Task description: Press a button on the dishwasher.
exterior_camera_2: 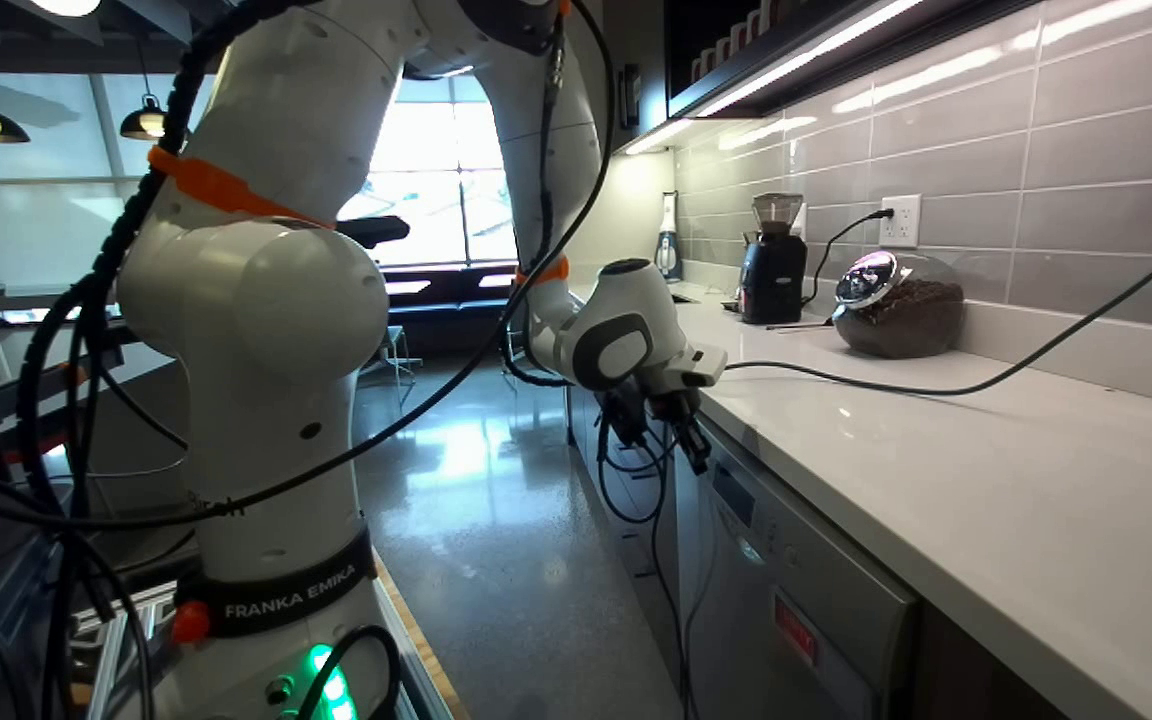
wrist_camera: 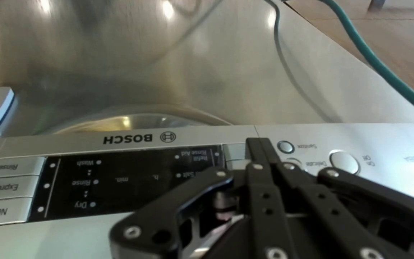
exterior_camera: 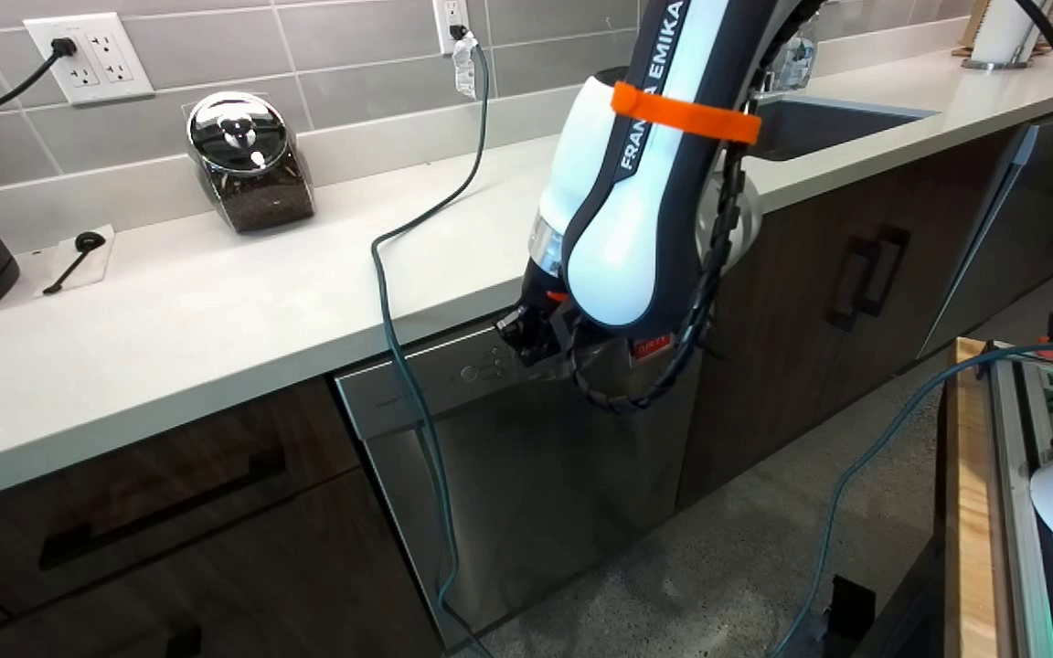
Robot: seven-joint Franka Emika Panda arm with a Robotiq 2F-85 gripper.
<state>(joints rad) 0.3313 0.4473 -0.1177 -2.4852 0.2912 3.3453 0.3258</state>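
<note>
Wrist view: the gripper point(wrist_camera: 258, 145), closed tight and holding nothing, is at the control strip point(wrist_camera: 199, 136) of the dishwasher point(wrist_camera: 156, 72), between its dark display point(wrist_camera: 129, 181) and a round On/Off button point(wrist_camera: 344, 162); contact cannot be judged. In an exterior view the dishwasher stands under a white countertop point(exterior_camera: 216, 311), drawers point(exterior_camera: 307, 548) to its left, cabinet doors point(exterior_camera: 782, 329) to its right, a jar point(exterior_camera: 260, 187) near the tiled wall point(exterior_camera: 371, 41). In an exterior view, windows point(exterior_camera_2: 426, 150) glow at the far end above glossy floor point(exterior_camera_2: 526, 570)
</note>
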